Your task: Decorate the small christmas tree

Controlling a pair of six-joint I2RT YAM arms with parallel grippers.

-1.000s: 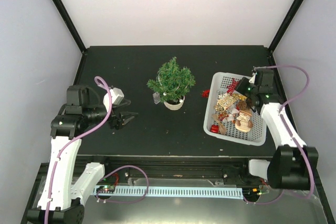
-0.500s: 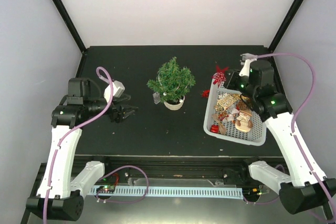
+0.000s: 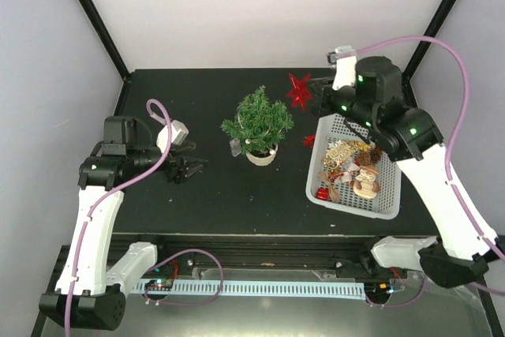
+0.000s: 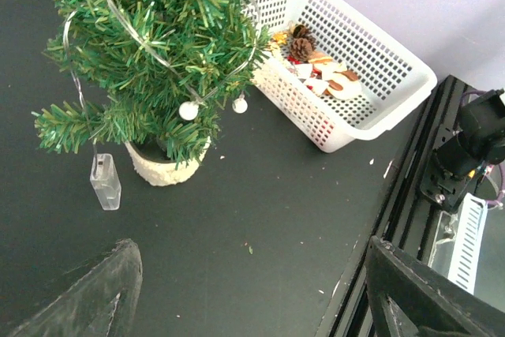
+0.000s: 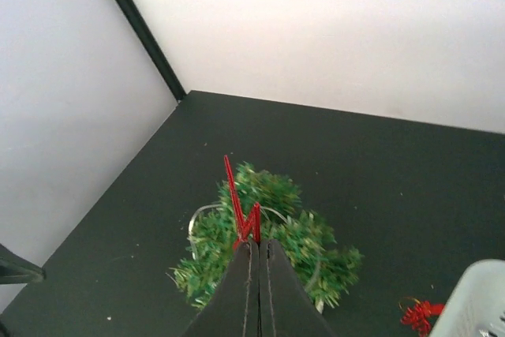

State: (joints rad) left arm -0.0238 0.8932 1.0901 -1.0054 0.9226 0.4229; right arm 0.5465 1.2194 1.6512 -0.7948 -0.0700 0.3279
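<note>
Raised from the white basket (image 3: 351,207), a red star (image 3: 299,90) is pinched by the right gripper (image 3: 313,95); the left gripper (image 3: 189,167) is held spread.

No legible text, label, brand, number or sign in any view. Nothing printed to be made out on pot of small christmas tree (image 3: 258,120), on white basket (image 4: 296,104), or on clear plastic box (image 4: 105,182) beside pot.

Bare table (image 4: 260,219) lies ahead of the left gripper (image 3: 188,169), jaws spread, up to the tree (image 4: 150,45) and clear box (image 4: 105,181); the basket (image 4: 347,128) stands beyond, to the right. The tree stands below and ahead of the right gripper (image 5: 258,244), closed on a red star (image 5: 237,203).
</note>
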